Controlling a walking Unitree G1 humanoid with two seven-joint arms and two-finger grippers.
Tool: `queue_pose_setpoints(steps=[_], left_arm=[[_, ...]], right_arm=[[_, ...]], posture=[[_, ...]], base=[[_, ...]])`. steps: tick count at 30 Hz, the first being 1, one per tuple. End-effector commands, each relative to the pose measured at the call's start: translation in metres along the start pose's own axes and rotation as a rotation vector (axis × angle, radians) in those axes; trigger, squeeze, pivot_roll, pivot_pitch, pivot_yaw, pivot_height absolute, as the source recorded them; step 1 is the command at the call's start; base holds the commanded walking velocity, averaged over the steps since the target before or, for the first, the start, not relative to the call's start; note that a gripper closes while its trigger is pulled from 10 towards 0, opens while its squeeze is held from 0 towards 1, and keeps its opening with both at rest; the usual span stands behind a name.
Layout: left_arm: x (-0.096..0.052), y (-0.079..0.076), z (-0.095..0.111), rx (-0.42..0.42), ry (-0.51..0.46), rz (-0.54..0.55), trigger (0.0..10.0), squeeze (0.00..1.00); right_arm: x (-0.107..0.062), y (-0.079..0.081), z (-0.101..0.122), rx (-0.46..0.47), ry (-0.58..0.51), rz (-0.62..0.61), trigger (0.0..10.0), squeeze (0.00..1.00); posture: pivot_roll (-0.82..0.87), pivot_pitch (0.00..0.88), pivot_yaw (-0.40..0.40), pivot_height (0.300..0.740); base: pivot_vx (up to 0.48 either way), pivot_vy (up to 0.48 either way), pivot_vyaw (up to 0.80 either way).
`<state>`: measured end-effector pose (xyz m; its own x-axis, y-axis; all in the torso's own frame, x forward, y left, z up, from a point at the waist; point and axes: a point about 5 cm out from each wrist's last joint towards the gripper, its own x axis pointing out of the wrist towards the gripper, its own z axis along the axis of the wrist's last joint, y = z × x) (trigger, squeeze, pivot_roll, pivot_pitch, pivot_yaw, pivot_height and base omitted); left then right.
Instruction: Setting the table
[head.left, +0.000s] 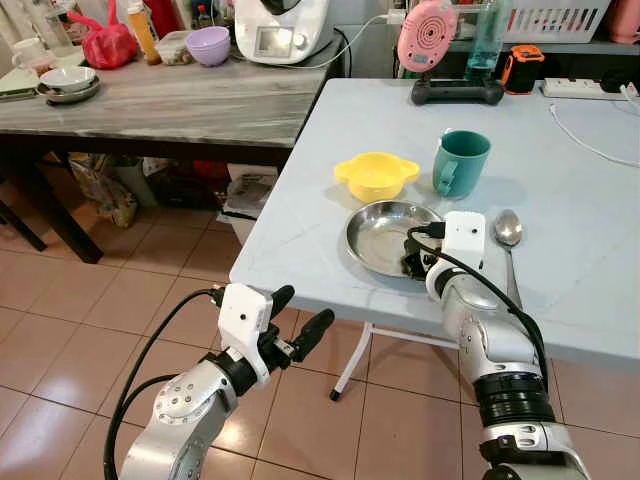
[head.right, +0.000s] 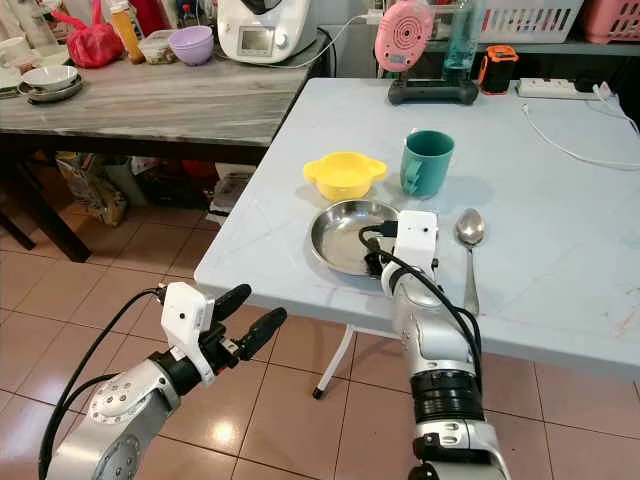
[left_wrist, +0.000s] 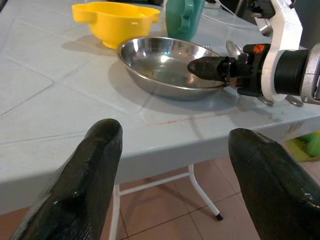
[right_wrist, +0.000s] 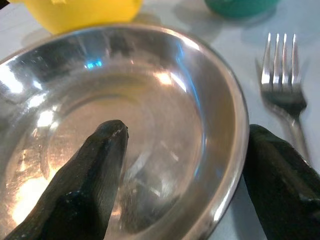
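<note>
Steel was what we had our right gripper (right_wrist: 182, 175) on: its fingers stood wide apart astride the right rim of the stainless plate (head.left: 378, 235), one finger inside the dish, the other outside beside the fork (right_wrist: 281, 92), nothing yet clamped. The plate lay near the front edge of the pale blue table (head.left: 300, 225), with the yellow bowl (head.left: 376, 174) and teal mug (head.left: 460, 162) just behind it and the spoon (head.left: 508, 232) to its right. Our left gripper (head.left: 295, 325) hung just off the table edge, over the tiled floor, fingers spread and empty. We judged the risk plain: a thin, slick rim could slip from the pads on closing, and a careless drag could push the plate into the fork or off the near edge.
</note>
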<state>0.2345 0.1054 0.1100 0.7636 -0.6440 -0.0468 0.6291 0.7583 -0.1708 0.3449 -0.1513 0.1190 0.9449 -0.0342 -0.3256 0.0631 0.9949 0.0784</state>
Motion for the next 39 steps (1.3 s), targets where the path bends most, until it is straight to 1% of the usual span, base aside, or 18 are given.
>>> queue_pose_setpoints(steps=[1,2,3,4,5,6,10,13,21,23,27,39], left_arm=[[-0.0023,-0.0007,0.0002,0.02,0.014,-0.007,10.0,0.0],[-0.0022,-0.0012,-0.0002,0.022,0.018,-0.013,10.0,0.0],[-0.0021,-0.0014,-0.0003,0.021,0.019,-0.015,10.0,0.0],[-0.0021,-0.0015,-0.0004,0.021,0.02,-0.016,10.0,0.0],[-0.0022,-0.0015,-0.0006,0.02,0.022,-0.018,10.0,0.0],[-0.0022,-0.0013,-0.0009,0.019,0.024,-0.019,10.0,0.0],[-0.0021,-0.0014,-0.001,0.018,0.026,-0.023,10.0,0.0],[-0.002,-0.0015,-0.0012,0.016,0.029,-0.026,10.0,0.0],[-0.0027,-0.002,-0.0012,0.011,0.029,-0.031,10.0,0.0],[-0.003,-0.0036,-0.0004,-0.005,0.02,-0.049,10.0,0.0],[-0.0038,-0.0048,0.0001,-0.02,0.011,-0.059,10.0,0.0],[-0.0037,-0.0066,0.0002,-0.028,0.004,-0.071,10.0,0.0]], right_arm=[[0.0,0.0042,0.0062,0.023,-0.005,0.007,10.0,0.0],[0.0002,0.0042,0.0059,0.031,0.005,0.004,7.8,0.0],[0.0002,0.0039,0.0055,0.043,0.015,0.0,5.0,0.0],[0.0001,0.0038,0.0052,0.052,0.023,-0.003,5.0,0.0],[0.0001,0.0033,0.0047,0.053,0.035,-0.007,0.0,0.0],[0.0,0.0022,0.0041,0.054,0.052,-0.014,0.0,0.0],[0.0002,0.001,0.0041,0.055,0.057,-0.018,0.0,0.0],[0.0005,0.0012,0.0034,0.076,0.071,-0.018,0.0,0.0],[0.0005,0.0014,0.0036,0.077,0.082,-0.015,0.0,0.0],[0.0005,0.0001,0.0024,0.063,0.087,-0.027,0.0,0.0],[0.0004,-0.0006,-0.0007,0.065,0.1,-0.031,0.0,0.0],[0.0004,-0.0023,-0.0018,0.063,0.107,-0.048,0.0,0.0]], posture=[[-0.1,0.058,0.082,0.74],[-0.1,0.056,0.083,0.74],[-0.1,0.056,0.083,0.74],[-0.1,0.056,0.083,0.74],[-0.1,0.056,0.083,0.74],[-0.1,0.054,0.084,0.74],[-0.1,0.053,0.083,0.74],[-0.1,0.053,0.081,0.74],[-0.1,0.053,0.081,0.74],[-0.1,0.053,0.081,0.74],[-0.1,0.049,0.077,0.74],[-0.1,0.049,0.075,0.74]], base=[[0.0,0.0,0.0],[0.0,0.0,0.0],[0.0,0.0,0.0],[0.0,0.0,0.0],[0.0,0.0,0.0],[0.0,0.0,0.0],[0.0,0.0,0.0],[0.0,0.0,0.0],[0.0,0.0,0.0],[0.0,0.0,0.0],[0.0,0.0,0.0],[0.0,0.0,0.0]])
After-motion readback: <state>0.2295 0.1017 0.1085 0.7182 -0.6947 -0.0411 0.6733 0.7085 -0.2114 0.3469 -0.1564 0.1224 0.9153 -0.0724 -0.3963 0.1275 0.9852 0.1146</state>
